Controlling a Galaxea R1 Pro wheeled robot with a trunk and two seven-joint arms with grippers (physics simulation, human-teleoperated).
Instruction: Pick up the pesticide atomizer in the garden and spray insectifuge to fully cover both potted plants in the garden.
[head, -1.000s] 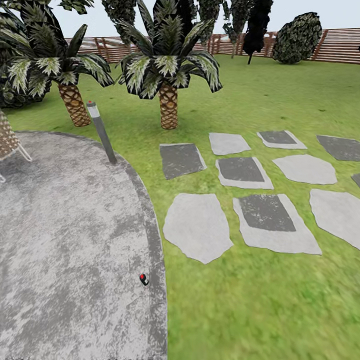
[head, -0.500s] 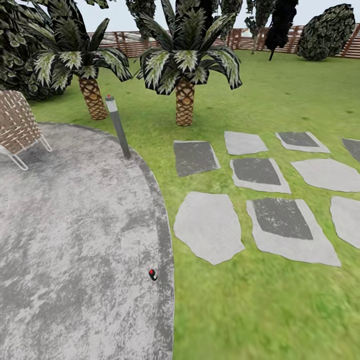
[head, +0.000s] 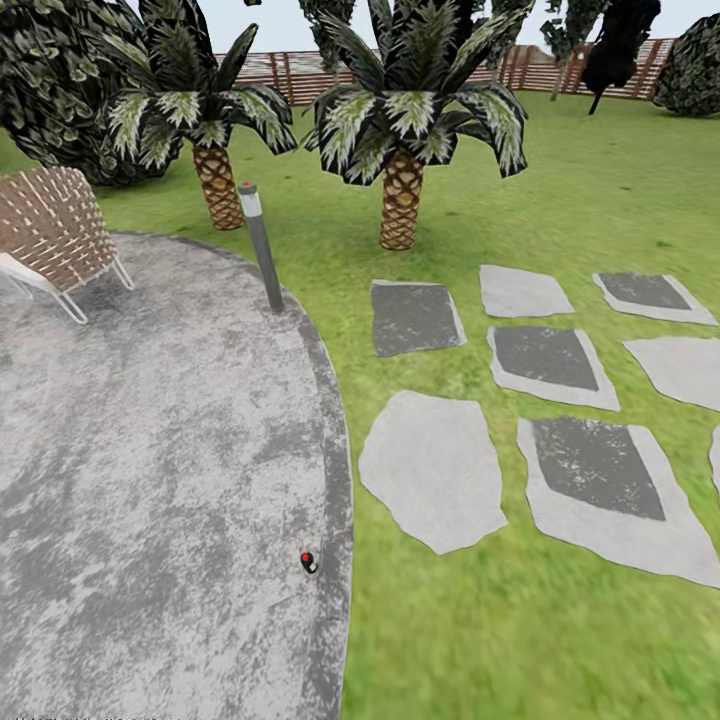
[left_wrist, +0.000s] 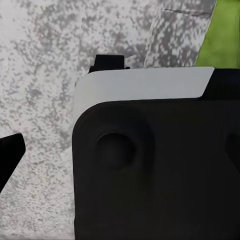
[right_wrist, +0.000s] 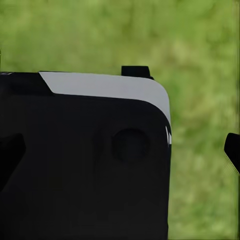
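Observation:
The garden lawn (head: 560, 190) stretches ahead, with grey and white stepping stones (head: 432, 470) on its right half and a brown slatted fence (head: 290, 75) at the back. The pesticide atomizer is in view, but the potted plants are out of view. In the left wrist view my left gripper (left_wrist: 120, 155) hangs over mottled grey paving, with one black fingertip (left_wrist: 10, 155) at the picture's edge. My right gripper (right_wrist: 120, 150) hangs over grass, and its fingertips (right_wrist: 232, 150) stand far apart with nothing between them. A black and white robot part fills much of both wrist views.
A rounded grey paved patch (head: 150, 480) lies at the left, with the small red-and-black pesticide atomizer near its rim. On it stand a wicker chair (head: 55, 235) and a grey bollard lamp (head: 261, 245). Two striped-leaf palms (head: 402, 120) and a dark bush (head: 50, 80) stand behind.
The whole head view has shifted: everything has slid to the right in the picture and more of the wicker chair has come into view, so the camera has turned left. Nothing in the scene itself has moved.

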